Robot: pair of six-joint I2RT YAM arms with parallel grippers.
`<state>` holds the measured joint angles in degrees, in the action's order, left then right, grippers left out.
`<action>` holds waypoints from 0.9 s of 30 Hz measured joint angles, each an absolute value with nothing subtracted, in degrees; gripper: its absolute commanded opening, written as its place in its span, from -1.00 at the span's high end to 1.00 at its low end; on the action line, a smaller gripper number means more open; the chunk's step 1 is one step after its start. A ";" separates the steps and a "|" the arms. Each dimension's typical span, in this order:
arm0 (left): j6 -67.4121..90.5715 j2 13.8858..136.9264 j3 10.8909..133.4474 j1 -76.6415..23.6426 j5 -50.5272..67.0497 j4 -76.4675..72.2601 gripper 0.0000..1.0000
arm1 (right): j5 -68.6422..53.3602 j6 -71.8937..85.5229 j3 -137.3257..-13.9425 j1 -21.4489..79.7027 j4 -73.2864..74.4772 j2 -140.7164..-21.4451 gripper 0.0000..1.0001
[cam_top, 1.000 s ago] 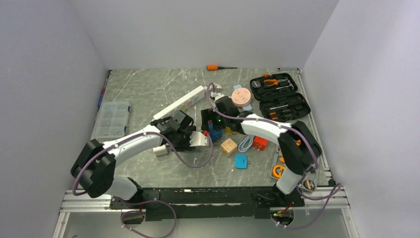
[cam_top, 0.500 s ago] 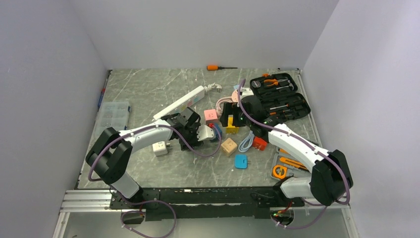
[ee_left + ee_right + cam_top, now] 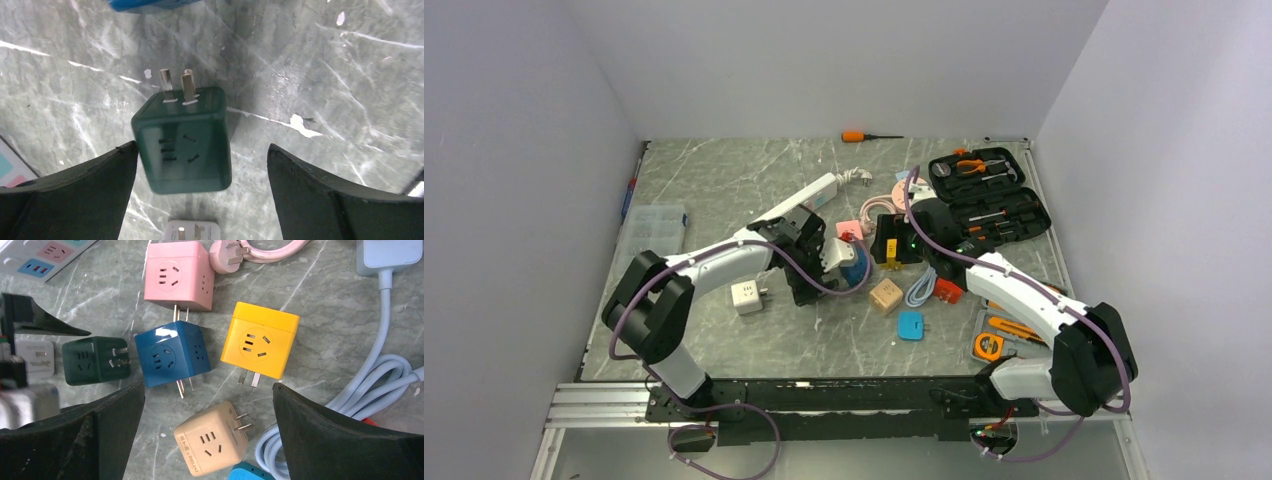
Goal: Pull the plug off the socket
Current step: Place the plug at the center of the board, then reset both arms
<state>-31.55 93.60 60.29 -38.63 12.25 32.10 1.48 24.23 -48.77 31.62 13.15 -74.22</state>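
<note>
A long white power strip [image 3: 789, 205] with pastel outlets lies diagonally at the back left; one end shows in the right wrist view [image 3: 45, 255]. A dark green cube plug [image 3: 182, 142] lies on the marble with its two prongs bare, apart from the socket, a blue cube. My left gripper [image 3: 202, 147] hangs open over it, with the cube between the fingers, close to the left one and gripped by neither. From the right wrist the same cube [image 3: 95, 360] sits beside that blue cube [image 3: 172, 360]. My right gripper [image 3: 208, 390] is open above a yellow cube [image 3: 212, 437], holding nothing.
Pink [image 3: 177, 275] and yellow [image 3: 260, 340] cube plugs crowd the blue one. A white plug [image 3: 747, 297], a coiled pale blue cable [image 3: 385, 385] and a flat blue plug [image 3: 911, 325] lie nearby. An open tool case [image 3: 989, 195] sits back right, a clear organiser box [image 3: 652, 235] at left.
My left gripper has opened and the green cube now lies free between its fingers. The right arm swung right a second ago and has since stayed put.
</note>
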 measured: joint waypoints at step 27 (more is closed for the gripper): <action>-21.67 77.84 72.23 19.11 28.27 47.18 -0.99 | 7.46 24.32 -47.90 6.17 14.24 -70.13 -1.00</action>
<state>-21.67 77.84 72.23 19.11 28.27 47.18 7.46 24.32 -47.90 6.17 14.24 -70.13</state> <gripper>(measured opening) 0.994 0.997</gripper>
